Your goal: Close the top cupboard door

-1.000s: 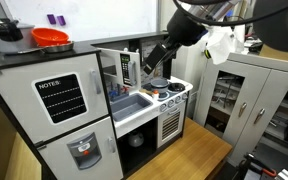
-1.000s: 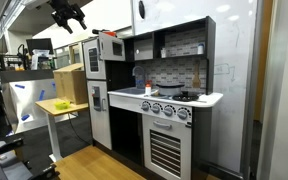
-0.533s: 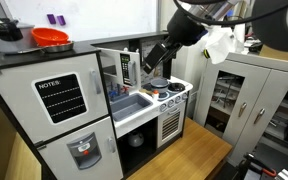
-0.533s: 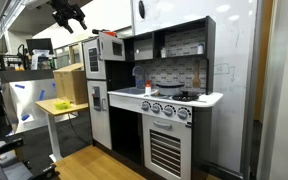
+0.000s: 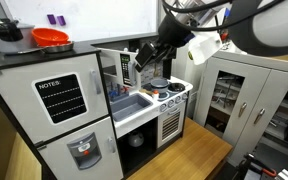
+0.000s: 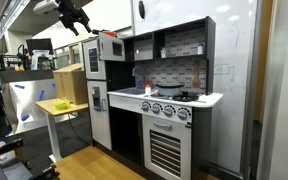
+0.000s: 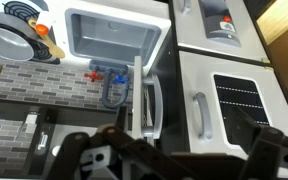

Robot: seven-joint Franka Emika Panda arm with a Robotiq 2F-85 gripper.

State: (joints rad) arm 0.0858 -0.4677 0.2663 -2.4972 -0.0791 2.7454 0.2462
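Top cupboard door (image 5: 127,68) is seen swung open above the sink (image 5: 134,102). The gripper (image 5: 144,57), spread wide and empty, is poised above the sink too. Approach is judged in hand; a sideways push is needed next.

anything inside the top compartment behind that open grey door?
Wrist view: the compartment looks empty, with a grey brick-pattern back. The top cupboard door stands open, edge-on, and covers the compartment's lower right corner, so that bit cannot be checked.

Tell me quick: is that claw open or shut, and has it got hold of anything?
Claw: open, holding nothing. The top cupboard door stands open beyond it.
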